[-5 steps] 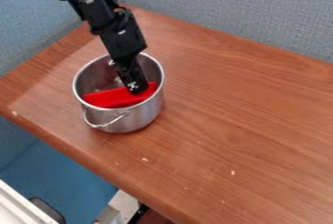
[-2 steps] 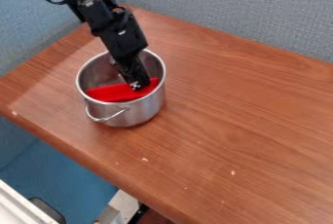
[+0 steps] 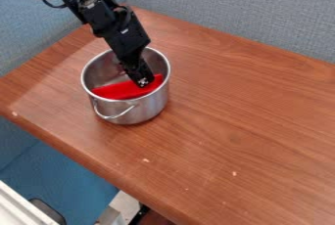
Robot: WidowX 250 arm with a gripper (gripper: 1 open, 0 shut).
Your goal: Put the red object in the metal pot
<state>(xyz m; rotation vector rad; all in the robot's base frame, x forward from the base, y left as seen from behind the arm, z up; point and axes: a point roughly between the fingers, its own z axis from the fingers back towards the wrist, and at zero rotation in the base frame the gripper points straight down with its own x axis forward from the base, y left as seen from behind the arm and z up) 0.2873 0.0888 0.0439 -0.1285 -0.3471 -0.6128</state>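
We look down on a wooden table (image 3: 222,102) with a warm reddish-brown grain, set against a grey-blue textured wall (image 3: 249,9) that runs along its far side; below the near edge a strip of blue floor (image 3: 53,175) shows, with some pale, blurred shapes we cannot make out.

The near half of the tabletop carries nothing but a few tiny light specks. Left of centre stands the metal pot (image 3: 116,102), round, straight-sided and shiny, upright on the wood, with a small loop handle (image 3: 113,114) hanging at its near-left wall.

Inside the pot lies the red object (image 3: 120,89), its bright red surface filling much of the bottom and mirrored in the steel wall, so its exact outline is hard to separate from its reflection.

Reaching down from the far left, the black robot arm (image 3: 98,14) slants into the pot's mouth. Its gripper (image 3: 139,77) sits below the rim, at the far-right end of the red object, pointing steeply down. The jaws are drawn together; we see them right at the red surface, but cannot tell whether they pinch the block or only rest against it.
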